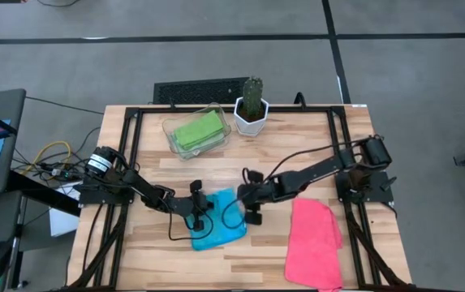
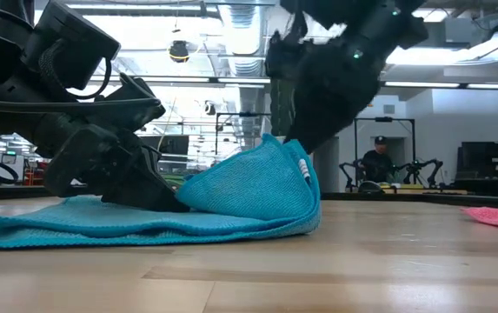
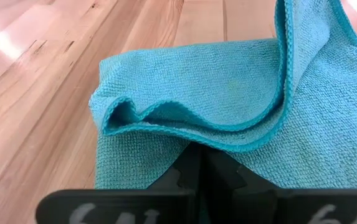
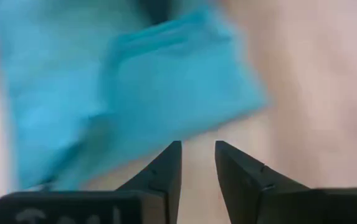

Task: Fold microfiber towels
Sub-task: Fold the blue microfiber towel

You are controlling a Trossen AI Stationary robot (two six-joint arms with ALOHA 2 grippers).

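I see the cyan towel (image 1: 218,221) at lower centre of the high view, soft looped microfibre with a stitched hem, one edge doubled over in a rounded, rumpled fold. My left gripper (image 1: 198,203) is clamped shut on its left part. My right gripper (image 4: 197,163) hangs just beside its right edge, fingers parted, holding nothing. A pink towel (image 1: 314,243) lies spread out at lower right. A folded green towel (image 1: 198,130) sits in a clear tray (image 1: 172,130) at upper centre on the wooden table (image 1: 297,138).

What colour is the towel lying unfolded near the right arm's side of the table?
Hot pink towel; the high view shows it best.
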